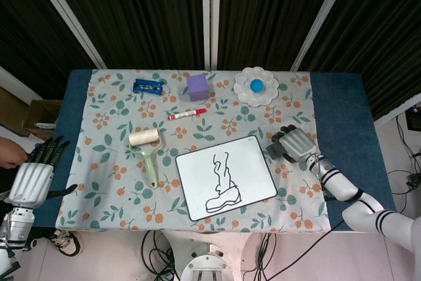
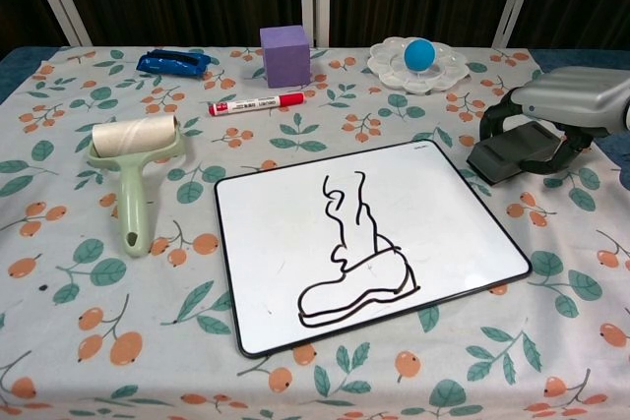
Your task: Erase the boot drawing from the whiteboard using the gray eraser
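Note:
The whiteboard [image 1: 255, 162] [image 2: 453, 223] lies at the front middle of the table, tilted a little, with a black boot drawing [image 1: 223, 185] [image 2: 356, 263] on it. Just off its far right corner, my right hand [image 1: 297, 143] [image 2: 571, 100] grips the gray eraser [image 1: 273, 151] [image 2: 514, 153], fingers curled over its far side and the thumb on the near side. The eraser sits low over the cloth, beside the board and apart from the drawing. My left hand [image 1: 31, 177] hangs off the table's left edge, fingers straight and apart, holding nothing.
A green lint roller [image 1: 148, 153] [image 2: 133, 159] lies left of the board. Behind it are a red marker [image 1: 187, 114] [image 2: 256, 103], a purple cube [image 1: 197, 86] [image 2: 284, 55], a blue object [image 1: 149, 85] [image 2: 172, 63] and a white palette [image 1: 245, 91] [image 2: 448, 71] holding a blue ball.

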Controlling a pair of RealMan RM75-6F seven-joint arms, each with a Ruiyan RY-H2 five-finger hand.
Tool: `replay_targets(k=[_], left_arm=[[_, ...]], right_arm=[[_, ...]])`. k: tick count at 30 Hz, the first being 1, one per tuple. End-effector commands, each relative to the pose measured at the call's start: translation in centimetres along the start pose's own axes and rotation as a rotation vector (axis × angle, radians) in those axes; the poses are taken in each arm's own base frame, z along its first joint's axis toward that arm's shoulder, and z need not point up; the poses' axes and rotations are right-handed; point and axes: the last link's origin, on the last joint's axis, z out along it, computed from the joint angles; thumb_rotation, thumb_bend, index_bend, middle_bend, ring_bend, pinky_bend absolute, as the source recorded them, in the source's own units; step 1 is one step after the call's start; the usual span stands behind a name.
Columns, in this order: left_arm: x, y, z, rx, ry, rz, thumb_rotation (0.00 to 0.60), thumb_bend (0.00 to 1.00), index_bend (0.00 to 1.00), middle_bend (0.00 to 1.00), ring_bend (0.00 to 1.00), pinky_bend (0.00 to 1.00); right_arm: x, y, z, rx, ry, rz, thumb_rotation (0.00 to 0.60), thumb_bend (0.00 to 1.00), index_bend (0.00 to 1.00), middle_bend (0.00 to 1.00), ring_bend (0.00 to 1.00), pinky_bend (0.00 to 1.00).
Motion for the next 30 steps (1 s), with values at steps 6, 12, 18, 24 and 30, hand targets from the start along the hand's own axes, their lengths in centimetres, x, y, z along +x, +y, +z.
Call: replay_targets(k=[6, 12, 18, 24, 30], left_arm=[[-0.1, -0.1, -0.1, 0.004, -0.005, 0.001, 0.507, 0.03, 0.09, 0.05, 0.04, 0.16], [-0.3, -0.1, 0.0, 0.007, -0.009, 0.000, 0.514, 0.03, 0.09, 0.05, 0.04, 0.16], [-0.5, -0.2, 0.0, 0.011, -0.013, -0.002, 0.512, 0.03, 0.09, 0.05, 0.04, 0.16], [-0.4, -0.2, 0.0, 0.013, -0.012, -0.002, 0.512, 0.03, 0.09, 0.05, 0.04, 0.16], [-0.3, -0.3, -0.1, 0.015, -0.007, -0.004, 0.512, 0.03, 0.09, 0.05, 0.04, 0.16]], right_arm=[[0.1, -0.2, 0.1, 0.002, 0.016, -0.008, 0.600, 0.31, 0.32, 0.38, 0.28, 0.32], [-0.1, -0.2, 0.2, 0.003, 0.019, -0.014, 0.600, 0.32, 0.35, 0.43, 0.32, 0.36], [-0.1, -0.2, 0.3, 0.000, 0.031, -0.012, 0.600, 0.35, 0.42, 0.48, 0.37, 0.41], [0.6, -0.2, 0.0, 0.010, 0.073, 0.002, 0.600, 0.37, 0.56, 0.57, 0.46, 0.49], [3.2, -1.0, -1.4, 0.067, 0.166, 0.086, 0.600, 0.38, 0.64, 0.63, 0.52, 0.57]])
